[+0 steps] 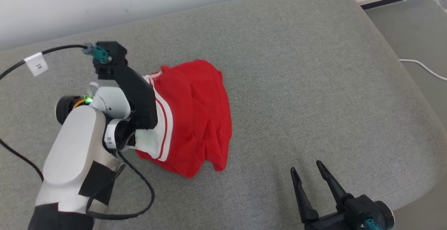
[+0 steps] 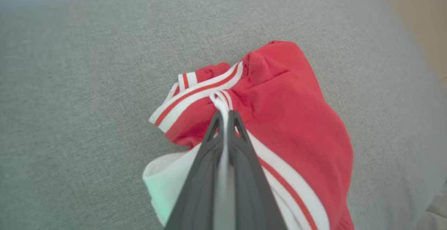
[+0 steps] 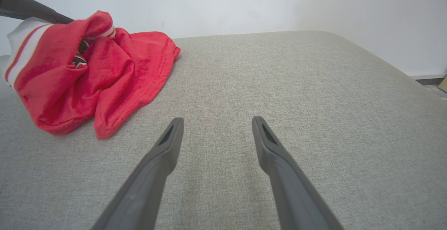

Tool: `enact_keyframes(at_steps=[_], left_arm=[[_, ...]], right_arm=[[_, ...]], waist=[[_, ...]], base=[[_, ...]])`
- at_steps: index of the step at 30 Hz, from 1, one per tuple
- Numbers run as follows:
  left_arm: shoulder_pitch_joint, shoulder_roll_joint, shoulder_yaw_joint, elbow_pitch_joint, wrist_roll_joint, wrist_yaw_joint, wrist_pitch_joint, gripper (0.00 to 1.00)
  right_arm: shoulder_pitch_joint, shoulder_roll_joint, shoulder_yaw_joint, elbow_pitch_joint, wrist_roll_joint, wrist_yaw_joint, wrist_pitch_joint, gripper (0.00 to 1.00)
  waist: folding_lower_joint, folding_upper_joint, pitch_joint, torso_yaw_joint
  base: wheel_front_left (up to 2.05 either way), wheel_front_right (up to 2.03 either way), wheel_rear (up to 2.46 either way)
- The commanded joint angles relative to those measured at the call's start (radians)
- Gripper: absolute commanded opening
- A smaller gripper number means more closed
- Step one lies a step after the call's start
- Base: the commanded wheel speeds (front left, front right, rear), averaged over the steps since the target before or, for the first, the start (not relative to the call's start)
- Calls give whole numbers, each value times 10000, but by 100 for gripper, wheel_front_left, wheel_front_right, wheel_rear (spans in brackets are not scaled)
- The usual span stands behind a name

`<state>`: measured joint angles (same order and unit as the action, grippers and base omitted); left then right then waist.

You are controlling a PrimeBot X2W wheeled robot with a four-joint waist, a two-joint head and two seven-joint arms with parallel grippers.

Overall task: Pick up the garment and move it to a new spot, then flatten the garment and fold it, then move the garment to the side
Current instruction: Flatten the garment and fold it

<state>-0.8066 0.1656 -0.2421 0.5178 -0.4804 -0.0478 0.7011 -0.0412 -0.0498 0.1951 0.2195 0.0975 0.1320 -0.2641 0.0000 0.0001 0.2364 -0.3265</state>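
Red garment [image 1: 199, 118], head view: bunched left of centre on the grey cushion [image 1: 314, 66]; right gripper [image 1: 306, 166] at lower right, jaws apart, holding nothing.
Left wrist view: left gripper [image 2: 227, 116] pinched together on the white-striped edge [image 2: 218, 99], mid-frame.
Right wrist view: garment at upper left, top raised, lower folds resting on the cushion.
Progress: grip made, judged step 1 of 3; moving, flattening, folding, setting aside all left.

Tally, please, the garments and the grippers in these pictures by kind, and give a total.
Garments: 1, the red garment on the grey cushion.
Grippers: 2, left gripper shut on the garment, right gripper open.
Total: 3
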Motion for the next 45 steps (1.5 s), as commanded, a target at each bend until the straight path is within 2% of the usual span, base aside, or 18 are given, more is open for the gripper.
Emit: enact_keyframes(at_steps=[1,4,11,16,19,26,31,34,37,41,45], left_arm=[[-154,-34,-48,-150,121,-29,-326,0],[-347,-169,-83,-382,253,-43,-929,0],[-974,-787,-349,-1176,290,-257,-3135,0],[-1434,-1115,-733,-1720,-349,-455,-4725,0],[-1697,-1168,-1139,-2147,-1300,-486,-5975,0],[-2495,-1156,-2295,-2542,-2762,262,-8904,0],[-2721,-1147,-2898,-2103,-3565,963,-9482,0],[-2467,-1114,-3273,-1389,-3190,1374,-9556,0],[-2009,-953,-3333,-789,-2851,1619,-9603,0],[-890,-646,-2907,-469,-2863,1881,-9656,0],[538,-463,-2238,-747,-2908,1949,-9671,0]], right_arm=[[2,-10,-3,7,-15,-25,-4,100],[-20,-8,-23,-1,4,-25,-5,100],[-105,-10,121,130,15,-25,-5,100],[-145,-10,257,224,75,-25,-4,100],[-174,-10,383,274,181,-25,-5,100],[-165,-10,615,375,518,-25,-5,100],[-173,-10,668,358,730,-25,-5,100],[-171,-9,549,235,831,-25,-4,100],[-202,-10,400,157,852,-25,-4,100],[-287,-10,312,127,762,-25,-2,100],[-275,-10,251,170,574,-25,-5,100]], waist=[[0,-1,-34,37],[0,-1,-62,96],[0,-1,-340,182],[0,-1,-574,18],[0,-1,-690,-179],[0,-1,-945,-705],[0,-1,-896,-797],[0,-1,-712,-505],[0,-1,-494,69],[0,-1,-364,1018],[0,-1,-402,2030]], base=[[0,0,0],[0,0,0],[0,0,0],[0,0,0],[0,0,0],[0,0,0],[0,0,0],[0,0,0],[0,0,0],[0,0,0],[0,0,0]])
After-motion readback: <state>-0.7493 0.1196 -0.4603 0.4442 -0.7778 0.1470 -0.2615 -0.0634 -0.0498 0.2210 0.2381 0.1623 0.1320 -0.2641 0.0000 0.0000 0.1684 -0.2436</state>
